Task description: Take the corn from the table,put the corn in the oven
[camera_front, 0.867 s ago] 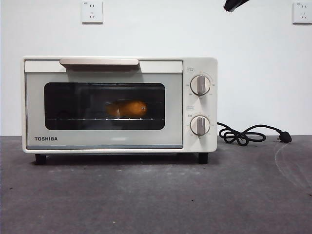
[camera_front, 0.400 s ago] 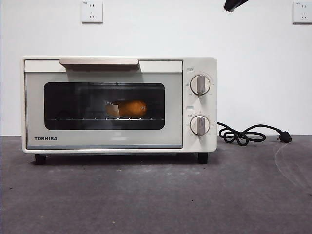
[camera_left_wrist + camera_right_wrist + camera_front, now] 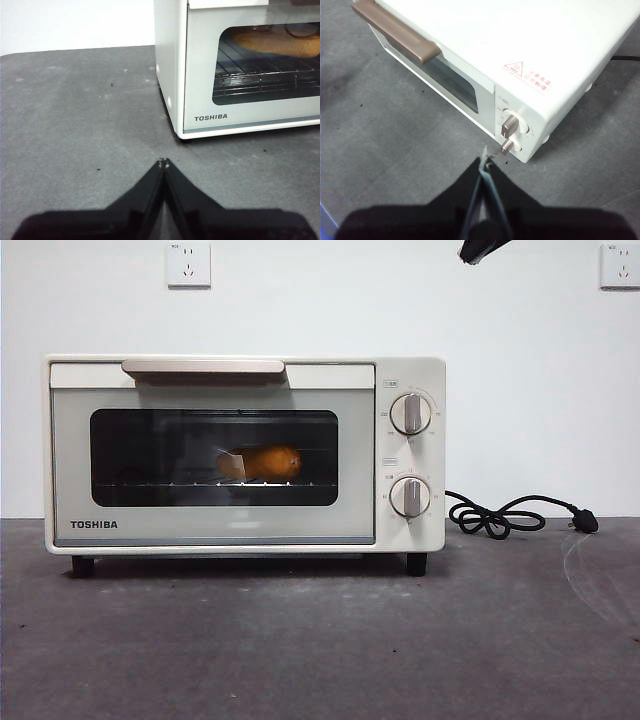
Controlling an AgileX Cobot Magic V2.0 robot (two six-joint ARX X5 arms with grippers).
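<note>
Front view is showing the Toshiba toaster oven (image 3: pixel 245 455) standing on the dark grey worktop (image 3: pixel 320 640) with its door shut, and the corn cob (image 3: pixel 262 463) is lying on the wire rack behind the glass, pale stub end to the left. Judged from this, the placing is done and the step in hand is pulling clear; doing it well means keeping both arms high and wide of the beige bar handle (image 3: pixel 203 367) and the two knobs, so nothing nudges the door. Only a black tip (image 3: pixel 480 250) is peeking in at the top right. A black power cord (image 3: pixel 515 515) is lying coiled to the right of the oven.

Left wrist view is showing the left tool (image 3: pixel 163 162) with its jaws pressed together, holding nothing and hanging over bare worktop near the oven's left front corner; the corn is glowing orange on the rack inside.

Right wrist view is showing the right tool (image 3: pixel 485 160) likewise pinched closed and empty, hovering above the knob end of the oven.
</note>
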